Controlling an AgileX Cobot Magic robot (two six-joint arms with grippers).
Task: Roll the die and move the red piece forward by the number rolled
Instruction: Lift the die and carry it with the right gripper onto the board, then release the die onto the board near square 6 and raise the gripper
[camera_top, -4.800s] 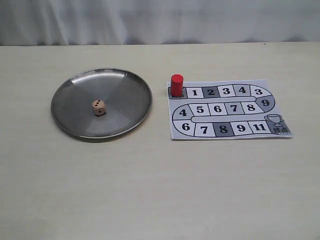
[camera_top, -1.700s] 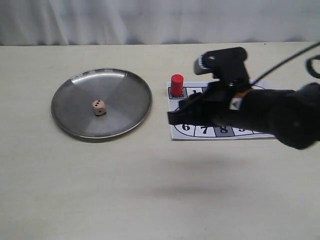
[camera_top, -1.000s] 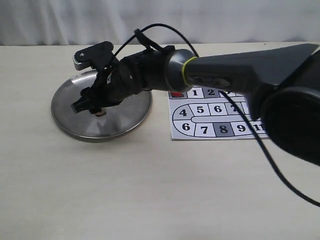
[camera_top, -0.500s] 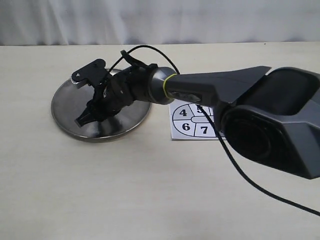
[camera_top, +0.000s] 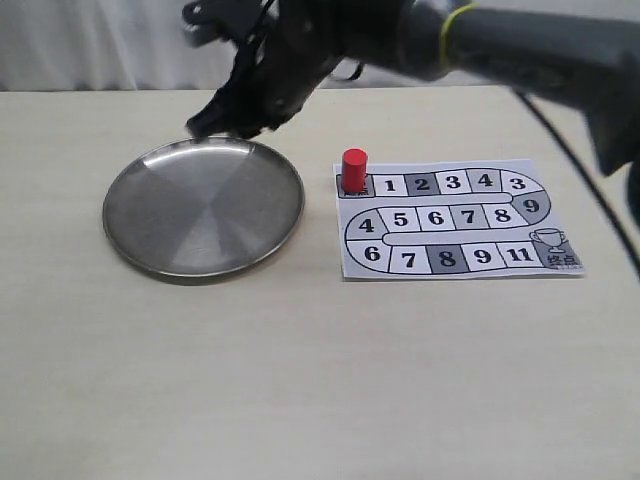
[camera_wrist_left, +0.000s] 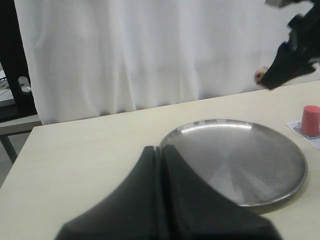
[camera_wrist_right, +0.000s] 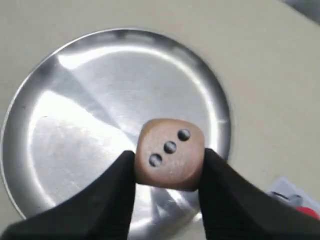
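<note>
The die (camera_wrist_right: 170, 155) is pinched between my right gripper's (camera_wrist_right: 169, 161) two black fingers, its three-pip face towards the camera, high above the steel plate (camera_wrist_right: 75, 125). In the exterior view that gripper (camera_top: 212, 124) hangs over the plate's (camera_top: 200, 210) far rim and the die is hidden. From the left wrist the die (camera_wrist_left: 260, 75) shows as a pale spot at the raised gripper's tip. The red piece (camera_top: 354, 167) stands upright on the board's (camera_top: 450, 215) start square, left of square 1. My left gripper (camera_wrist_left: 161, 149) is shut on nothing, raised above the table.
The right arm (camera_top: 480, 40) reaches in from the upper right, across the back of the table above the board. A white curtain (camera_wrist_left: 150, 50) hangs behind the table. The red piece (camera_wrist_left: 311, 120) shows at the plate's far side in the left wrist view.
My right gripper has risen from the plate with the die in it and moved towards the back. The plate now holds nothing. The red piece has not moved.
</note>
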